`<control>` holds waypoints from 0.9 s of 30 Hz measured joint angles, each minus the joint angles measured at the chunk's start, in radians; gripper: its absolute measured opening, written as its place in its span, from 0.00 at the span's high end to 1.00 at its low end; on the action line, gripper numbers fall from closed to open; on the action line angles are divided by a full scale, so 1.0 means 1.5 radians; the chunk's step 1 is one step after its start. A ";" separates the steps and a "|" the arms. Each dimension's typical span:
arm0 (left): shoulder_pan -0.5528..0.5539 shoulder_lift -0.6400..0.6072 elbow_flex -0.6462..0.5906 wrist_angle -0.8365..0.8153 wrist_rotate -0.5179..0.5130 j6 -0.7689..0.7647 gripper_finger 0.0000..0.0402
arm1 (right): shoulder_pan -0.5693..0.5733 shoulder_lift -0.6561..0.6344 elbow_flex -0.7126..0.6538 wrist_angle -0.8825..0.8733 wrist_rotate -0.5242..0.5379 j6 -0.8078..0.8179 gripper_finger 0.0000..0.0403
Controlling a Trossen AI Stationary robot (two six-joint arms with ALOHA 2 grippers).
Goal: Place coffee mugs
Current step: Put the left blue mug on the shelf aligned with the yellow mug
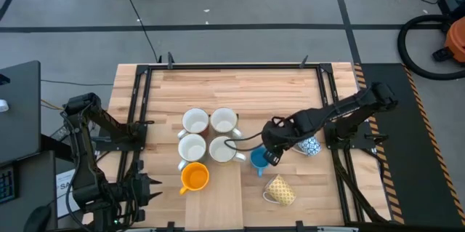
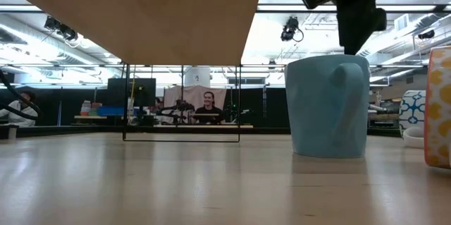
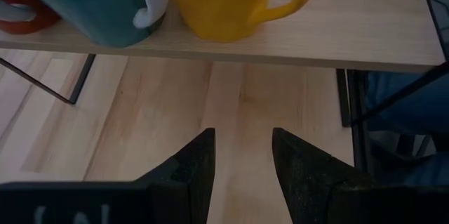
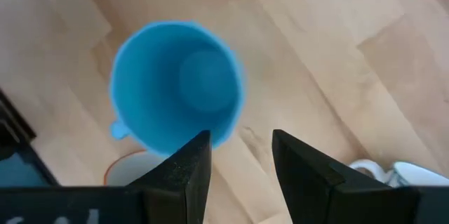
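Note:
A bright blue mug (image 1: 258, 160) stands upright on the table (image 1: 290, 94), with its mouth showing in the right wrist view (image 4: 175, 83) and its side in the low view (image 2: 328, 105). My right gripper (image 4: 240, 150) is open and hangs just over its rim (image 2: 352, 13). Several white mugs (image 1: 208, 134) stand in a square to its left, with an orange mug (image 1: 195, 177) nearer. A blue-and-white patterned mug (image 1: 310, 146) lies on its side behind my right arm. A yellow patterned mug (image 1: 280, 190) lies on its side. My left gripper (image 3: 242, 154) is open at the table's near left corner (image 1: 120, 199). My right gripper comes at the blue mug from above, pointing down. One fingertip (image 4: 200, 150) lies over the mug's rim (image 4: 214, 129) and the other is over bare wood outside it. I cannot tell whether a finger touches the rim.
A lighter raised board (image 1: 218, 199) sits at the table's near edge, and its underside fills the top of the low view (image 2: 141, 13). Black frame rails (image 1: 138, 116) run along both sides of the table. People sit at desks beyond the table (image 2: 208, 108).

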 joint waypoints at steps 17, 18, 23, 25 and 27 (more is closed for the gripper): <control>0.000 0.000 0.000 0.023 0.030 0.001 0.63 | 0.056 0.000 -0.011 0.019 0.096 0.127 0.61; 0.000 0.000 0.000 0.023 0.030 0.001 0.63 | 0.056 0.000 -0.017 0.018 0.095 0.135 0.61; 0.000 0.000 0.000 0.023 0.030 0.001 0.63 | 0.057 0.000 -0.060 0.041 0.096 0.177 0.61; 0.000 0.000 0.000 0.023 0.030 0.002 0.63 | 0.057 0.000 -0.069 0.052 0.100 0.178 0.61; 0.000 0.000 0.000 0.023 0.030 0.002 0.63 | 0.057 0.000 -0.080 0.078 0.103 0.178 0.61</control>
